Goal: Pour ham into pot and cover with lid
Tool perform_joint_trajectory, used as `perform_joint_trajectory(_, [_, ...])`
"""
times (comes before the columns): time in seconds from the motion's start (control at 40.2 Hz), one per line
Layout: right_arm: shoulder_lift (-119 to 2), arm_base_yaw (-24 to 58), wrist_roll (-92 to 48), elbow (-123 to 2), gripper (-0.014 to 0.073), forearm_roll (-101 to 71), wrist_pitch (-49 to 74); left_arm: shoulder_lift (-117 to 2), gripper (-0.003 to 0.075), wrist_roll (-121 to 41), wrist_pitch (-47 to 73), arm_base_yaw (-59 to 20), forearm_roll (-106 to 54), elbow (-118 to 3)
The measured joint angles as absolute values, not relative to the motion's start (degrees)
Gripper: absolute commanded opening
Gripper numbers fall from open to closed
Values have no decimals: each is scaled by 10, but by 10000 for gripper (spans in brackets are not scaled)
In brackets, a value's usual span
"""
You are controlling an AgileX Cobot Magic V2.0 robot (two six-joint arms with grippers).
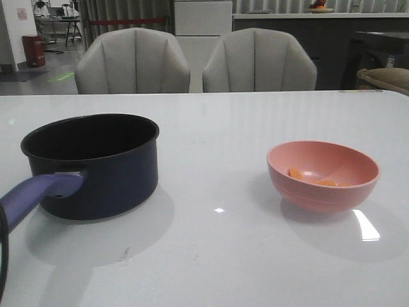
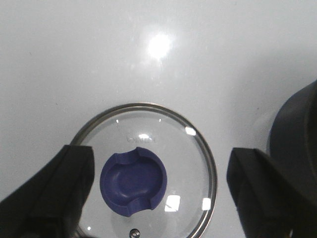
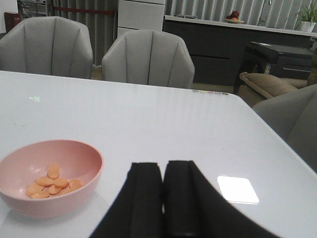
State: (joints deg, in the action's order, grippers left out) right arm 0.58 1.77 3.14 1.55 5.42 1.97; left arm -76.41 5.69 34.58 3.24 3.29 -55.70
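Nearest you in the front view, the pot (image 1: 92, 163) sits open near the counter's (image 1: 217, 256) left edge; the ham (image 1: 313, 178) is unpoured in the pink bowl (image 1: 323, 174). Your left end effector (image 2: 158, 191) hangs wide above the lid (image 2: 143, 183). Your right end effector (image 3: 162, 198) is closed, empty, beside the bowl. Nothing blocks you.

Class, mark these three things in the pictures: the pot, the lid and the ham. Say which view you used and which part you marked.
pot (image 1: 105, 185), front view, on its dark outer wall.
lid (image 2: 188, 163), left wrist view, on the glass beside the knob.
ham (image 3: 52, 182), right wrist view, on the slices inside the pink bowl.
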Motion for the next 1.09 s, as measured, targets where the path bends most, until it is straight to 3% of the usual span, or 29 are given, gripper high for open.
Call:
perform_joint_trajectory(0.348, [6, 18, 31, 16, 148, 54, 20, -498, 565, 55, 233, -1, 7, -408])
perform_joint_trajectory(0.795, [6, 18, 31, 16, 148, 54, 20, -136, 565, 55, 235, -65, 40, -241])
perform_joint_trajectory(1.093, [6, 18, 31, 16, 148, 54, 20, -17, 565, 55, 223, -102, 46, -176])
